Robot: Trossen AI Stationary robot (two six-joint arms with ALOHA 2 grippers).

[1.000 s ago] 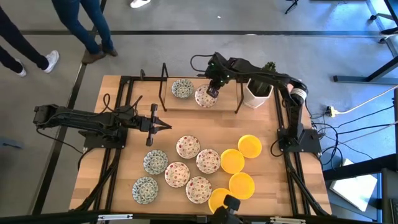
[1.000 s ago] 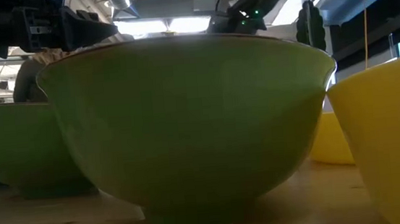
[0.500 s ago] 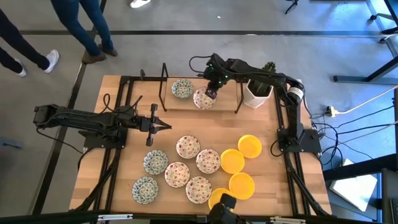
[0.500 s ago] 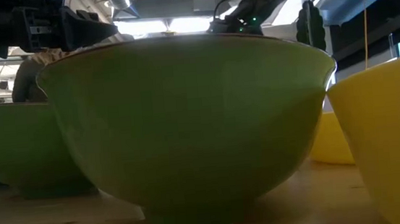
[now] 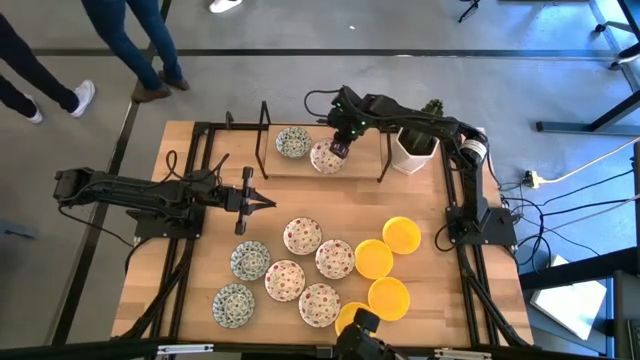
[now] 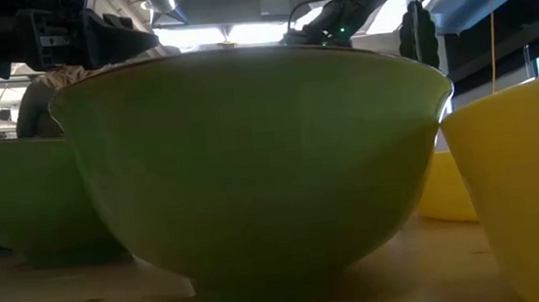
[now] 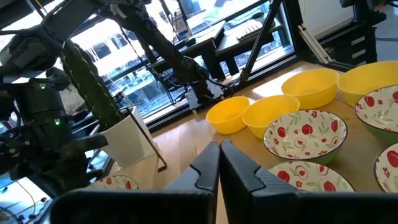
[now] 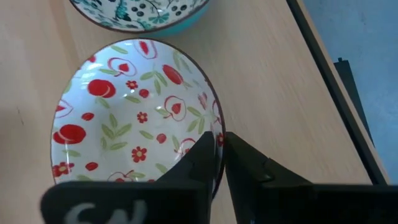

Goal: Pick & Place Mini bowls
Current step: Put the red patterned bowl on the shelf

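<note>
A white mini bowl with red flowers sits on a raised wooden board at the table's far side. A green-blue patterned mini bowl stands beside it. My right gripper is at the flowered bowl's rim, slanting down, slightly open around it. Several more flowered bowls, two green-blue ones and several yellow ones rest on the near half of the table. My left gripper waits shut at mid-left, level above the table. My right gripper has the flowered bowl's rim between its two fingers, one finger inside the bowl and the other outside. The fingers come slanting down from the table's right. The bowl sits upright on the wooden board.
A white square pot with a cactus stands just right of the board. Black frame posts rise at the board's ends. In the low view a bowl's green underside fills the picture. People's legs show beyond the far edge.
</note>
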